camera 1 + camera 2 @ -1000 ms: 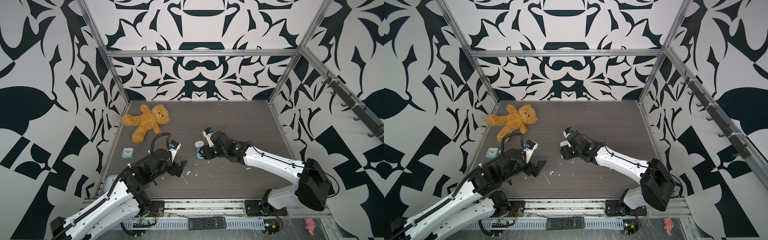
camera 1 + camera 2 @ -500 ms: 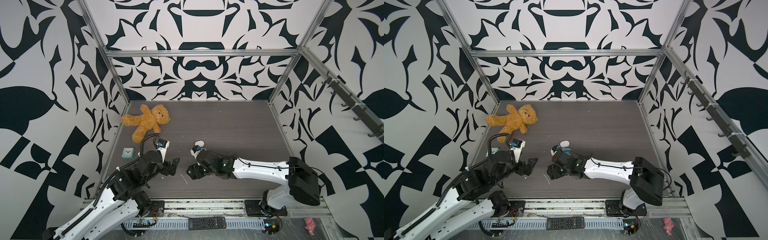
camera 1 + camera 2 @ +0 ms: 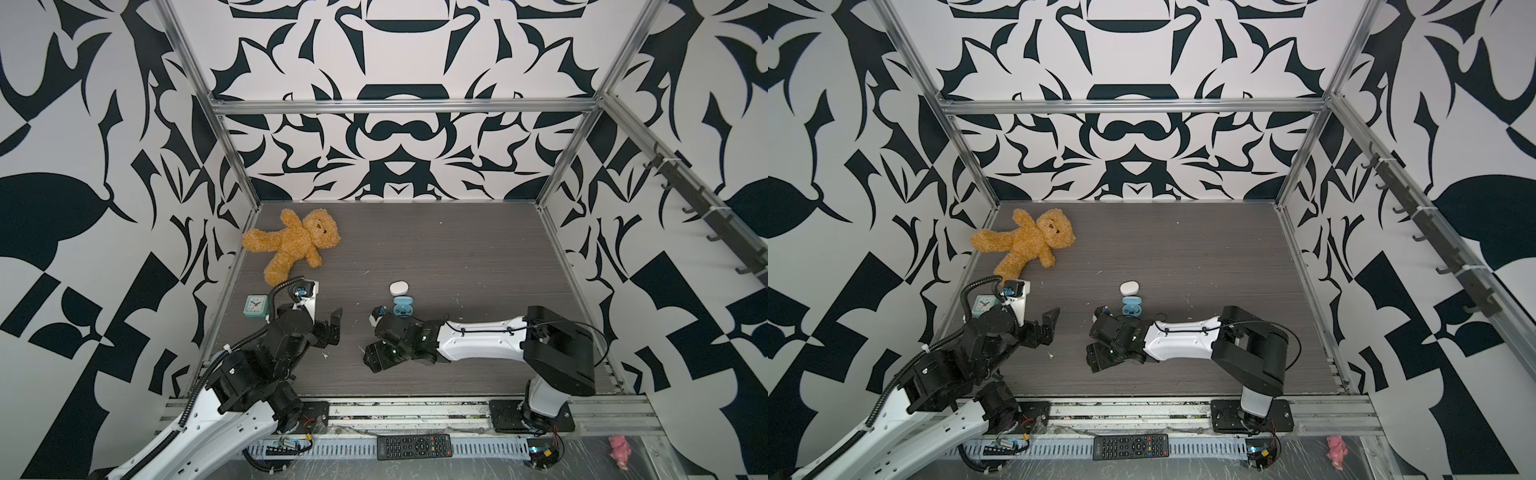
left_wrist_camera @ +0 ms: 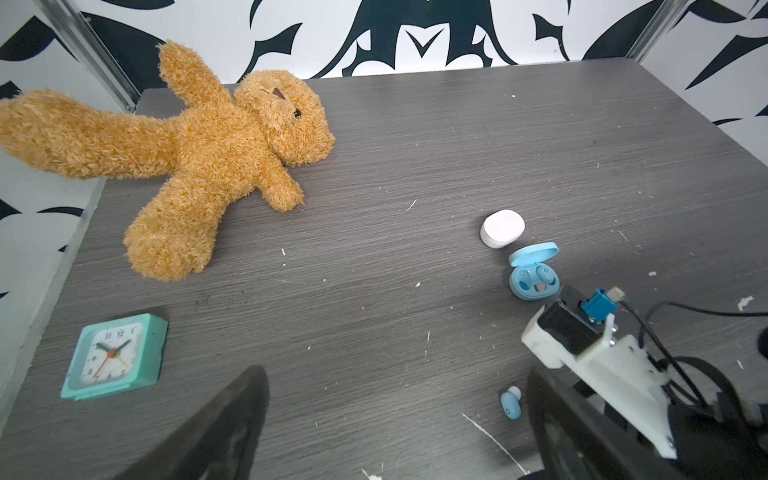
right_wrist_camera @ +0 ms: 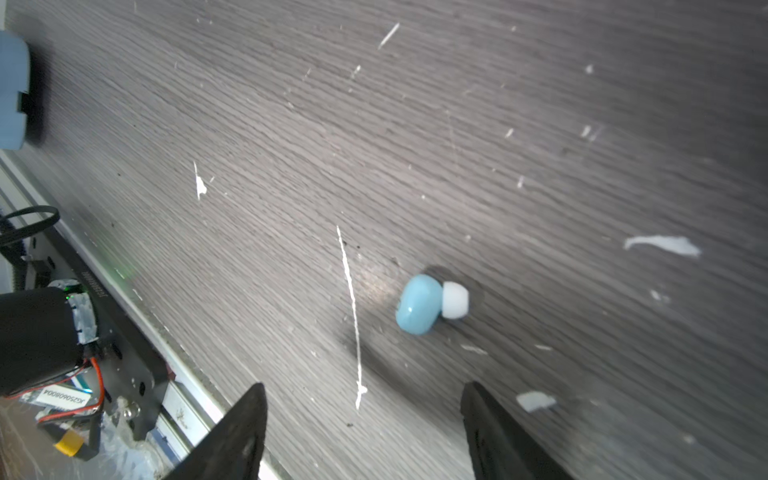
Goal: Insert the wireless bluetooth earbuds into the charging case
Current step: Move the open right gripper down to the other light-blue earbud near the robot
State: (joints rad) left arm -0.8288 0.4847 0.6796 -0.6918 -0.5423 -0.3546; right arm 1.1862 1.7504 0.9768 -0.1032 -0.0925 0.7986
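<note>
A light blue charging case (image 3: 402, 307) lies open on the dark table (image 3: 457, 257), with one blue bud (image 4: 544, 272) seated in it. A closed white case (image 3: 398, 287) sits just behind it. A loose light blue earbud (image 5: 424, 303) with a white tip lies on the table ahead of my right gripper (image 5: 365, 415), which is open, low and empty. The left wrist view shows the same earbud (image 4: 510, 405) beside the right arm. In both top views the right gripper (image 3: 374, 359) covers it. My left gripper (image 3: 334, 328) hangs open and empty to its left.
A brown teddy bear (image 3: 293, 243) lies at the back left. A teal alarm clock (image 4: 112, 357) stands near the left wall. White flecks and a long scuff (image 5: 351, 316) mark the table. A remote (image 3: 413, 446) and a pink toy (image 3: 619, 444) lie beyond the front rail.
My right arm swung from beside the cases toward the front left, came down over the loose earbud and widened its jaws. My left arm drew back to the left, still open.
</note>
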